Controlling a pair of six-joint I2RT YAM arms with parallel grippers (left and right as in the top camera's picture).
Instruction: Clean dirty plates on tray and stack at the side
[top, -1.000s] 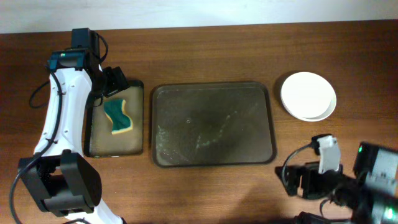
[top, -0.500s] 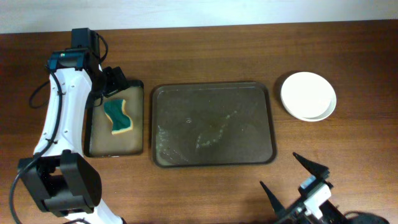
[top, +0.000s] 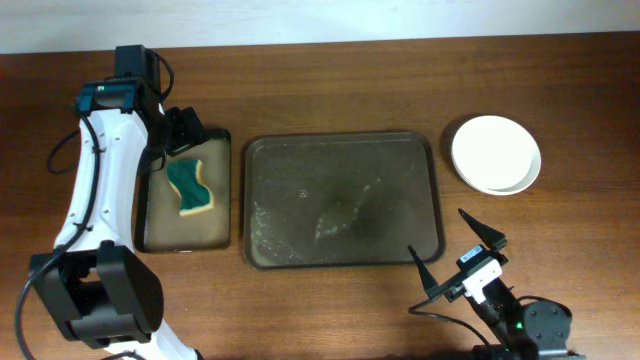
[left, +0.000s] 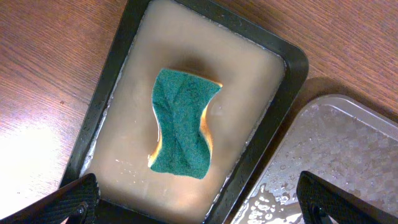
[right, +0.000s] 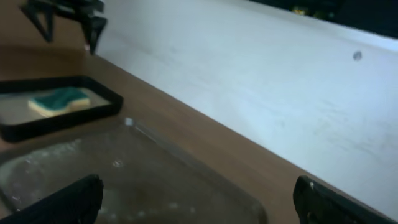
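Note:
The white plates (top: 495, 153) sit stacked on the table to the right of the tray, out of both wrist views. The large dark tray (top: 340, 200) holds no plates and has wet streaks; it also shows in the left wrist view (left: 348, 155) and the right wrist view (right: 124, 168). My left gripper (top: 183, 130) (left: 202, 205) is open and empty above the small black tray. My right gripper (top: 440, 238) (right: 199, 202) is open and empty, raised by the large tray's front right corner and pointing across it.
A narrow black tray (top: 225, 190) left of the large tray holds murky water and a green-and-yellow sponge (top: 189, 188) (left: 181, 124) (right: 59, 99). A white wall (right: 261, 81) runs behind the table.
My right arm has swung up from the bottom right edge, and its open gripper now reaches toward the large tray's front right corner. The left arm, sponge and plates have not moved.

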